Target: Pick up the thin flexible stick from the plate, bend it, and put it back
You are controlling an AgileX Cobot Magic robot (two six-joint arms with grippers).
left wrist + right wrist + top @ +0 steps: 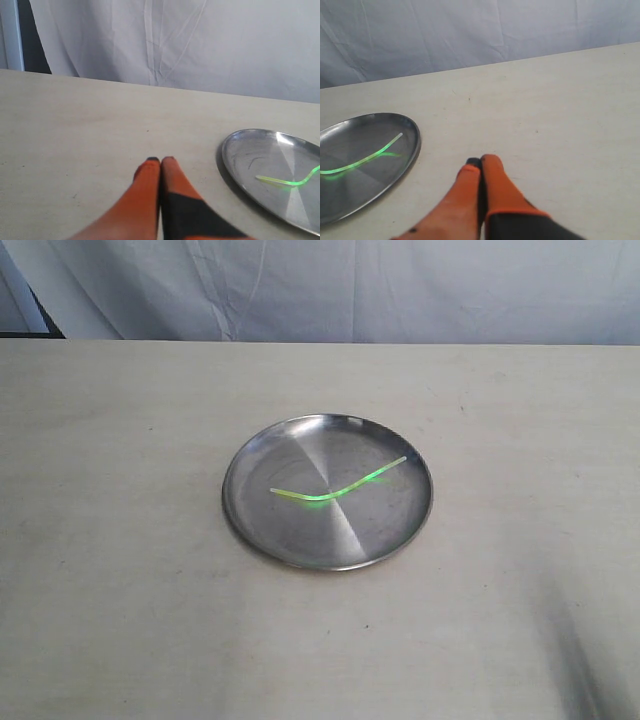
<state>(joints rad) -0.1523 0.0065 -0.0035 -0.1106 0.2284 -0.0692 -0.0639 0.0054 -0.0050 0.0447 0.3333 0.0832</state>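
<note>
A thin, glowing green stick, bent in a shallow V, lies in the shiny brushed-steel plate on the matte counter; left hand and right hand are both pressed closed, empty.

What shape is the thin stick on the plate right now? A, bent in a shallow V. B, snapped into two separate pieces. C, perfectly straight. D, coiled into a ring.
A: the thin flexible stick lies in the plate as one unbroken piece, with a single gentle kink near its middle and both ends angling up from it in the exterior view.
</note>
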